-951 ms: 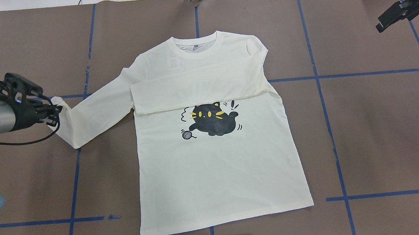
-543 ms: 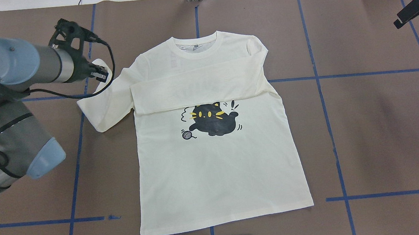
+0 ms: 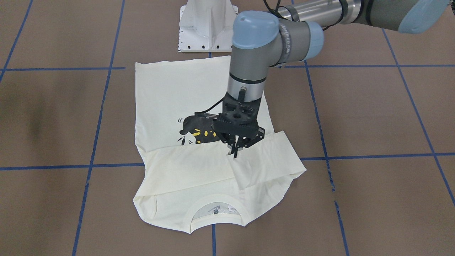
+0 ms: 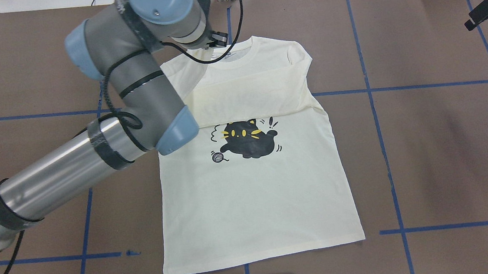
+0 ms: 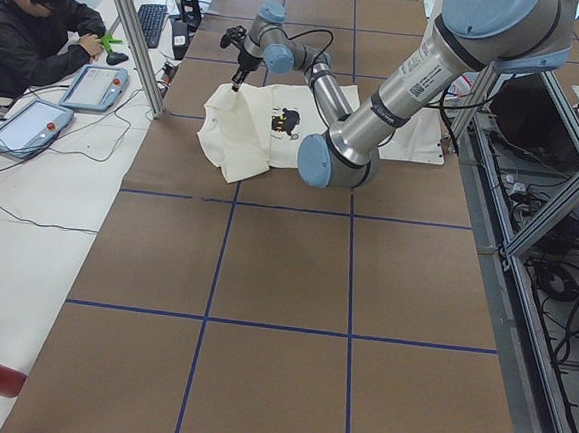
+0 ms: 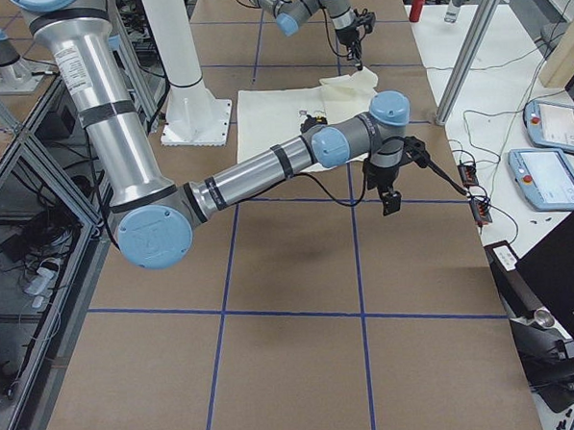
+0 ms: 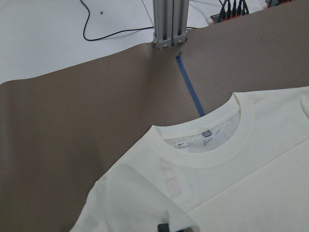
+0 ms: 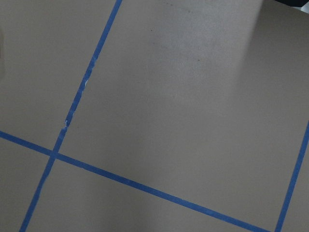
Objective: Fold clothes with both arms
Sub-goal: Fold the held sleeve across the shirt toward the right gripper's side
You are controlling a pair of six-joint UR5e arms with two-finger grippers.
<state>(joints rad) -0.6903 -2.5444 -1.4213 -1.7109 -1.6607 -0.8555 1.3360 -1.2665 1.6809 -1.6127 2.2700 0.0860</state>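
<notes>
The clothes, a cream long-sleeved T-shirt (image 4: 253,197) with a black cat print (image 4: 248,141), lie flat and face up on the brown table. One sleeve (image 4: 249,97) lies folded across the chest. My left gripper (image 3: 235,152) is shut on the cuff of the other sleeve (image 3: 266,160) and holds it well above the chest, near the collar (image 7: 203,159). In the overhead view my left arm hides its own fingertips. My right gripper (image 4: 484,8) hangs far off at the table's back right corner, away from the shirt; its finger gap does not show.
The white pedestal base (image 3: 208,26) stands at the robot's side of the table. An aluminium post (image 7: 166,24) and cables sit past the far edge. A person (image 5: 34,16) sits at a side desk with control tablets (image 5: 94,86). Blue tape lines (image 4: 384,143) grid the table.
My left arm has swung the sleeve cuff from the table's left side up and across over the shirt's chest. My right gripper has drawn back toward the right edge.
</notes>
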